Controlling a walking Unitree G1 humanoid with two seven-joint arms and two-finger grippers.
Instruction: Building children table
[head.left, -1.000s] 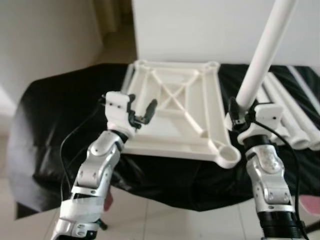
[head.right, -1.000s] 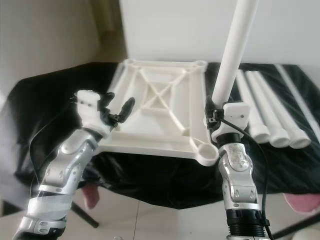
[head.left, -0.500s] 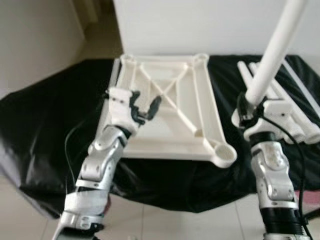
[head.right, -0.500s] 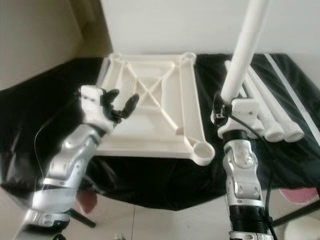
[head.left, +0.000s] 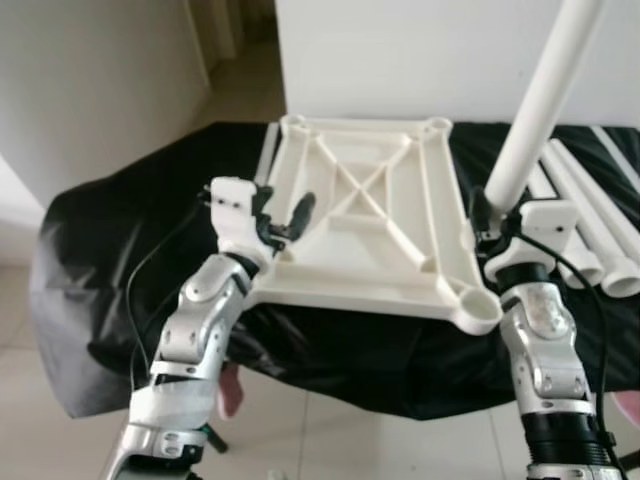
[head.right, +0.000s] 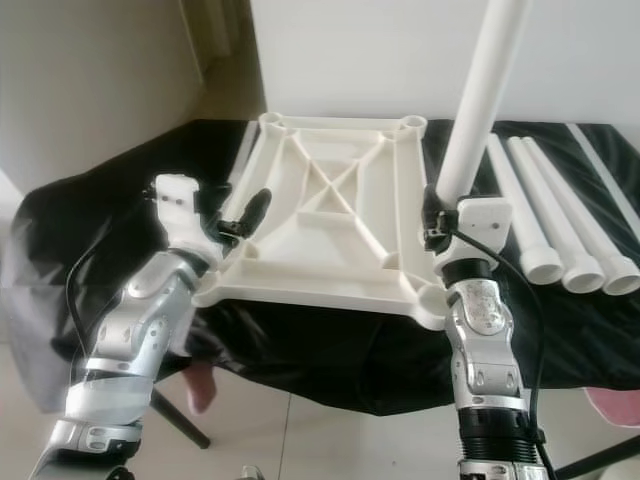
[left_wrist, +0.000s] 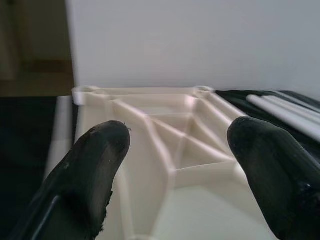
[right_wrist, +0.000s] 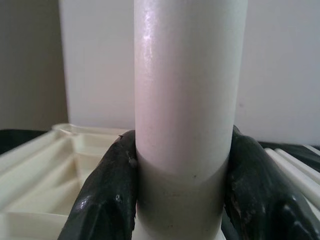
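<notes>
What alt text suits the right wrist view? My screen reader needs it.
The right gripper is shut on an upright white table leg, one black finger on each side. Behind lie the cream tabletop frame and more white legs on black cloth.

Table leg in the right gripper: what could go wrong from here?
1. The right gripper holds the long table leg near its lower end and tilted, so it could swing or slip before reaching the near corner socket.
2. That corner of the tabletop lies on the black cloth; pressing there might shift it.
3. The left gripper is open above the tabletop, not steadying it.
</notes>
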